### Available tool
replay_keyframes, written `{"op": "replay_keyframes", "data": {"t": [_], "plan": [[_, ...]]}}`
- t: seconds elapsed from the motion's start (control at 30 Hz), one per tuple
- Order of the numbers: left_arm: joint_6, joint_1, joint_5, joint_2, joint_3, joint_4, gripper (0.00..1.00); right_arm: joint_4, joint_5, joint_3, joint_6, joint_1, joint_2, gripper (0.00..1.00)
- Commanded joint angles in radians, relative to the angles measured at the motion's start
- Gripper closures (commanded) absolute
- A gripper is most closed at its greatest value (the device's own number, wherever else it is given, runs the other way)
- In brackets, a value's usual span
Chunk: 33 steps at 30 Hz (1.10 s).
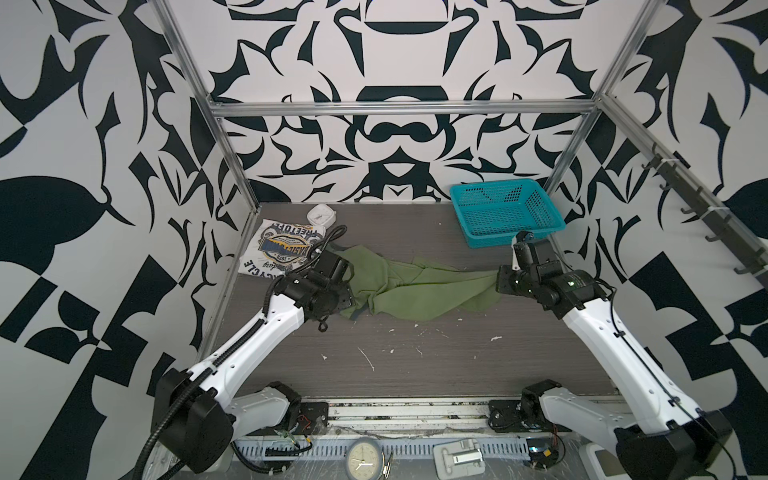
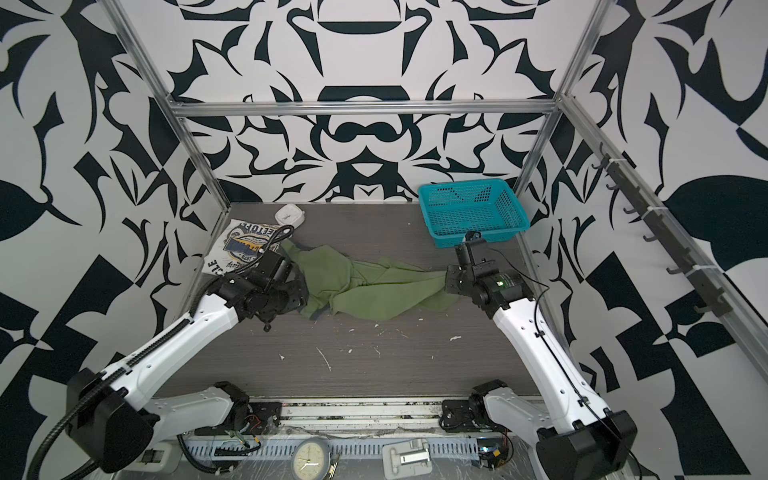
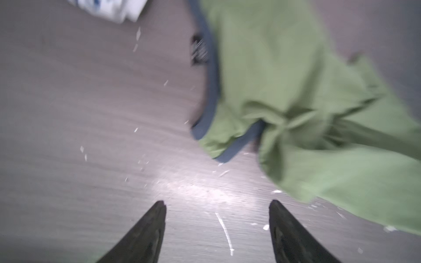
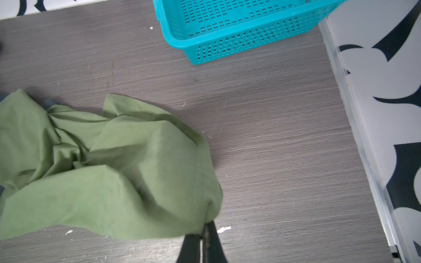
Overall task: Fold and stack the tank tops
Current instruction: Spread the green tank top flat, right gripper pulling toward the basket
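The olive green tank top (image 1: 415,286) (image 2: 365,286) lies crumpled across the middle of the table, its dark trim showing at the left end. My right gripper (image 4: 206,227) is shut on the shirt's right edge, and the cloth (image 4: 102,170) bunches up out of the jaws. My left gripper (image 3: 218,202) stands open over bare table just beside the green tank top (image 3: 296,91), with nothing between its fingers. This view is blurred. The white tank top (image 1: 282,249) (image 2: 237,249) lies folded at the back left, emblem up, partly behind the left arm.
A teal basket (image 1: 505,212) (image 4: 227,27) stands at the back right, close to the right wrist. A small white square clock (image 1: 321,214) sits behind the white shirt. White scraps (image 1: 365,357) dot the table. A hook rail (image 1: 706,216) runs along the right wall.
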Motion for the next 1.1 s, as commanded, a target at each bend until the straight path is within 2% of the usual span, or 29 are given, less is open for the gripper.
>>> {"op": "replay_keyframes", "data": {"t": [0.0,0.1,0.43,0.63,0.8,0.9,1.07], "plan": [[-0.115,0.037,0.076,0.031,-0.088,0.095,0.30,0.042,0.004,0.000,0.010,-0.006,0.000,1.00],[-0.120,0.056,0.120,0.094,-0.113,0.199,0.34,0.041,0.001,-0.008,0.009,-0.006,-0.010,1.00],[-0.099,0.058,0.208,0.284,-0.078,0.330,0.48,0.053,-0.030,-0.052,0.023,-0.008,-0.028,1.00],[-0.102,0.056,0.234,0.341,-0.078,0.344,0.65,0.056,-0.035,-0.048,0.022,-0.008,-0.018,1.00],[-0.096,0.056,0.232,0.332,-0.084,0.338,0.84,0.049,-0.014,-0.041,0.018,-0.009,-0.019,1.00],[-0.074,0.058,0.187,0.299,-0.057,0.279,1.00,0.037,0.009,-0.033,0.013,-0.014,-0.027,1.00],[-0.006,0.084,0.037,0.115,0.060,0.091,1.00,-0.036,0.111,0.049,-0.022,-0.033,-0.034,1.00]]}}
